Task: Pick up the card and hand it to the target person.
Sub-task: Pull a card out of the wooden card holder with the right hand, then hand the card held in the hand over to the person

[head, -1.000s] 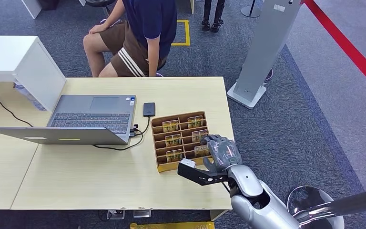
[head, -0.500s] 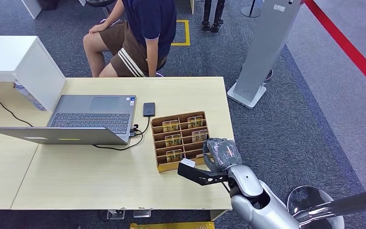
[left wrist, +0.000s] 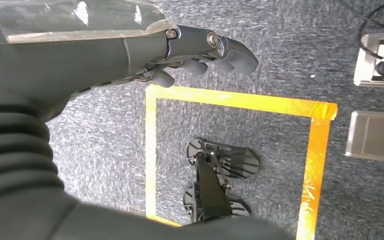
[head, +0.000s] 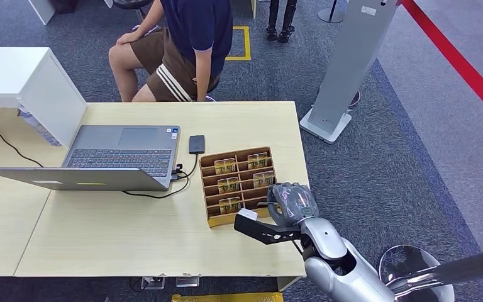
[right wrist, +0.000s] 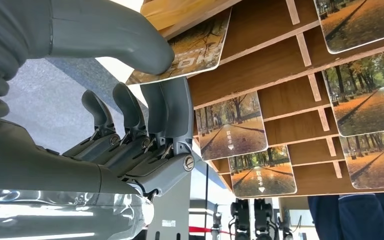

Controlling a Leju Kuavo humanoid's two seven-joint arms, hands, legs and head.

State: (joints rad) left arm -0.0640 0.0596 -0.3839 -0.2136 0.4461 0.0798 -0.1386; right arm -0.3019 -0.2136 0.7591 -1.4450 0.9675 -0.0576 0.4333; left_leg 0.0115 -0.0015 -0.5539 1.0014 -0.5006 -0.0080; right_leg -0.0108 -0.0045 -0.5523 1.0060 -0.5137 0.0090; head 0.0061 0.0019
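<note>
The right hand point(right wrist: 145, 100) pinches a card point(right wrist: 190, 50) between thumb and fingers at the wooden card tray's point(head: 209, 161) near corner; lift it straight out, grip firm; left hand point(left wrist: 130, 50) hangs open, empty.

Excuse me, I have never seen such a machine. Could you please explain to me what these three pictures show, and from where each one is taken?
This is a humanoid robot with two arms and many-fingered hands. The head view looks down from high on its body at a table with a laptop and a wooden card tray. A person sits beyond the table. The other two pictures come from cameras at the wrists. The right hand is at the tray's near right corner, and its wrist view shows it pinching one card between thumb and fingers. The left hand hangs over the carpet with fingers extended and holds nothing.
</note>
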